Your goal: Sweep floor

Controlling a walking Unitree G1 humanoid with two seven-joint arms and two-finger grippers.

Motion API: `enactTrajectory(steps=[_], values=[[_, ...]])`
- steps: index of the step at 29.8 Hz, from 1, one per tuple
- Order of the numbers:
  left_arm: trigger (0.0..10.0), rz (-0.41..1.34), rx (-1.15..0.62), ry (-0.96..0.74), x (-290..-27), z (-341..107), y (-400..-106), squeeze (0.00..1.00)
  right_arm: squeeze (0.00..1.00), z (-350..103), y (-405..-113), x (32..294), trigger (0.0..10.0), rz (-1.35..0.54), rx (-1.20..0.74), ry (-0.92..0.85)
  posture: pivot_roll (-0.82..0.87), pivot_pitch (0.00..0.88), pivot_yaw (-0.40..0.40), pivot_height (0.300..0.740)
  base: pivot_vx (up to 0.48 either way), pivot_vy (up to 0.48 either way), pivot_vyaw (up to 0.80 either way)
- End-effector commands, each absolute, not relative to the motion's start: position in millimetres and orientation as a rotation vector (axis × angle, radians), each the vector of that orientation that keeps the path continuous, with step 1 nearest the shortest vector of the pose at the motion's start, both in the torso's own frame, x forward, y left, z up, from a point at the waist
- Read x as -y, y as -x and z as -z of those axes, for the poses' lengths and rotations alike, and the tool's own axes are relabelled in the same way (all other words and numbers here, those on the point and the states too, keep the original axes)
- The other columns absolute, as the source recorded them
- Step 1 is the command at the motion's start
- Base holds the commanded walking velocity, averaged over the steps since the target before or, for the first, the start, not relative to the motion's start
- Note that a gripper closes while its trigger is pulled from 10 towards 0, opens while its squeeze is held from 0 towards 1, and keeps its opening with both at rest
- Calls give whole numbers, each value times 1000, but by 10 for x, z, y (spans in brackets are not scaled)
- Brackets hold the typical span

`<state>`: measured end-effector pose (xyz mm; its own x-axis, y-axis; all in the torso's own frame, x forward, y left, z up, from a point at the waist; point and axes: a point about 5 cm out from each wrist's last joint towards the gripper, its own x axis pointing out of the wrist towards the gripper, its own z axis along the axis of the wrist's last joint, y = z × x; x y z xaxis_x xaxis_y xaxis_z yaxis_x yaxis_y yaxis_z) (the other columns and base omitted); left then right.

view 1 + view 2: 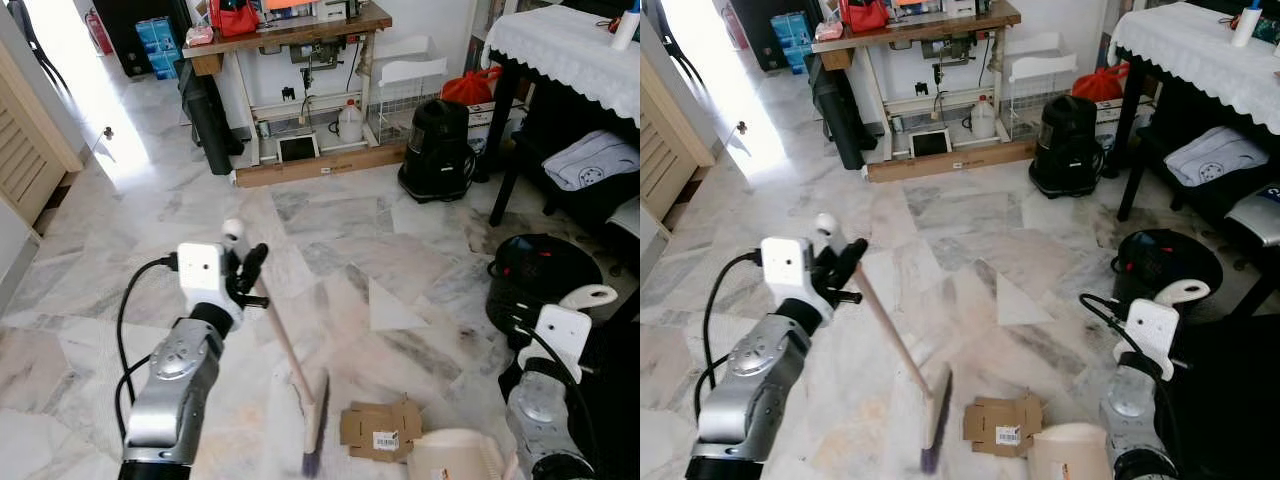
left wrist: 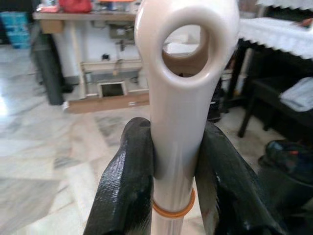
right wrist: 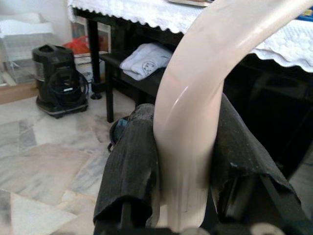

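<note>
A home: marble floor (image 1: 330, 230), lace-clothed table (image 1: 565, 45), sewing table (image 1: 290, 35).

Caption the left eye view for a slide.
Left gripper holds a broom beside flattened cardboard; right gripper holds a dustpan.

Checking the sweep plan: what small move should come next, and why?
Probably draw the broom, gripped by the left gripper, toward the dustpan held by the right gripper: the cardboard scrap lies between brush and pan.
</note>
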<state>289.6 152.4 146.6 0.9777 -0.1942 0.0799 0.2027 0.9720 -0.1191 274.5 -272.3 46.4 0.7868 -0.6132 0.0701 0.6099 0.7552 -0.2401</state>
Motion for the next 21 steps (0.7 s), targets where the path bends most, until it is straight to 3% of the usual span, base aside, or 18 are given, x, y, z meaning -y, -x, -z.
enactTrajectory(steps=[1,14,21], values=[[10000,174,109,122,-1622,-1523,-2909,0,0,-511,-2804,2692,10000,650,5,250,101,0,89,740,0,0,0],[10000,149,109,95,-1648,-1441,-2927,0,0,-541,-2849,2726,10000,644,-9,258,90,0,73,740,0,0,0],[10000,155,119,100,-1604,-1437,-2963,0,0,-540,-2851,2757,10000,644,-23,275,88,0,64,740,264,0,0]])
